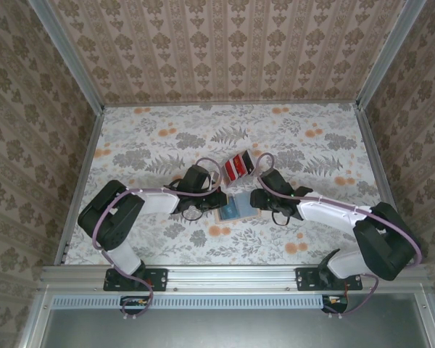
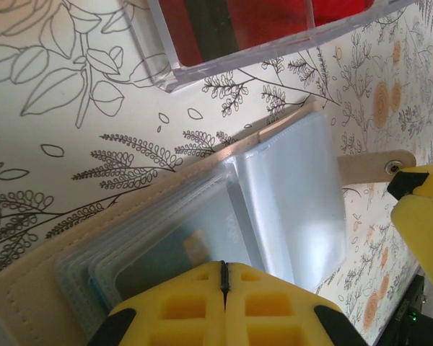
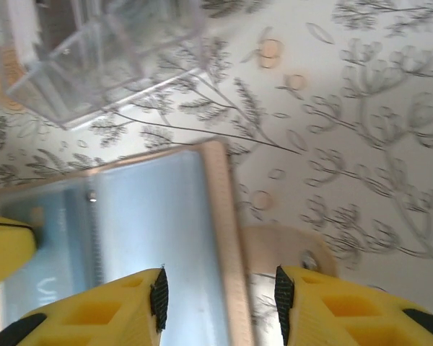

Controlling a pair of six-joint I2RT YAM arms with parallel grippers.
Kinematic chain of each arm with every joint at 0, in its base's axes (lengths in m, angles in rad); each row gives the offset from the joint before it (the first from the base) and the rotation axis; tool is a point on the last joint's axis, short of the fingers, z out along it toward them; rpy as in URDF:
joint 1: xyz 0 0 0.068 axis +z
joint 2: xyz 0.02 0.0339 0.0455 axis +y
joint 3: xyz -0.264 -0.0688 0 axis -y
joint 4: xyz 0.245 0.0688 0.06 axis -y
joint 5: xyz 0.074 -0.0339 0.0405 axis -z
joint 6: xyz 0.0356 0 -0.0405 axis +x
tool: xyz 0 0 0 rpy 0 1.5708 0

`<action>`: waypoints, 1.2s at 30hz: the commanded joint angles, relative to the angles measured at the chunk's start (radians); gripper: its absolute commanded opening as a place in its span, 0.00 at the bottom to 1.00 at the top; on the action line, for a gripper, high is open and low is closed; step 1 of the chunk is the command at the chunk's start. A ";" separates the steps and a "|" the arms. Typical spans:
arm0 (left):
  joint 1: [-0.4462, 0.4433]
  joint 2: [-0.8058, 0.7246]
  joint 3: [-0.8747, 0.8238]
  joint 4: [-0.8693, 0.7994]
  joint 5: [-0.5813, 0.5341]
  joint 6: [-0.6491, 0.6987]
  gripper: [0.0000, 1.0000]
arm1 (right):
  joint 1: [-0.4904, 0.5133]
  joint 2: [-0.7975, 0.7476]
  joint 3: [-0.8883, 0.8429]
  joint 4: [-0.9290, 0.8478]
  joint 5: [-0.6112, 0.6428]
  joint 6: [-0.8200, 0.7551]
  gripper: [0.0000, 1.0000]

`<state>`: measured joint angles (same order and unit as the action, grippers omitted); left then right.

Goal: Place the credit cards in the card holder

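Seen from above, the card holder (image 1: 235, 206), near the middle of the table (image 1: 152, 138), is partly covered by the left arm (image 1: 196, 181) and the right arm (image 1: 274, 190). The credit cards (image 1: 238, 165) are too small to count. In the left wrist view, the top edge cuts off the clear case (image 2: 289, 43) holding them. The left tool (image 2: 224, 270), its fingers pressed together, hides the holder's near edge; whether it pinches a sleeve cannot be told. The right wrist view is blurred, and a finger of the right tool (image 3: 220, 288) half hides the holder's snap tab (image 3: 270, 249).

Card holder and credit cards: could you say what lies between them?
Between the credit cards and card holder: clear tray wall, then bare floral table, in left wrist view.
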<state>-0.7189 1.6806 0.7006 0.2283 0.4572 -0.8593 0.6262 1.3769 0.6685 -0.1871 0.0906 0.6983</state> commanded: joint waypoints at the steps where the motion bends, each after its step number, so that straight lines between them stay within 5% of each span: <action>1: 0.006 0.023 -0.021 -0.071 -0.032 0.036 0.06 | -0.006 -0.078 -0.013 -0.087 0.059 -0.026 0.48; 15: 0.021 -0.097 0.156 -0.281 -0.056 0.220 0.21 | -0.111 -0.104 0.126 -0.078 -0.090 -0.101 0.54; 27: 0.188 -0.043 0.303 -0.300 0.051 0.264 0.29 | -0.218 0.170 0.399 -0.113 -0.217 -0.183 0.60; 36: 0.196 0.113 0.423 -0.362 0.124 0.305 0.31 | -0.244 0.400 0.592 -0.141 -0.313 -0.225 0.60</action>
<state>-0.5228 1.7615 1.1015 -0.0837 0.5320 -0.5919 0.3805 1.7542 1.2129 -0.2966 -0.1574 0.4992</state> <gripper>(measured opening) 0.305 0.603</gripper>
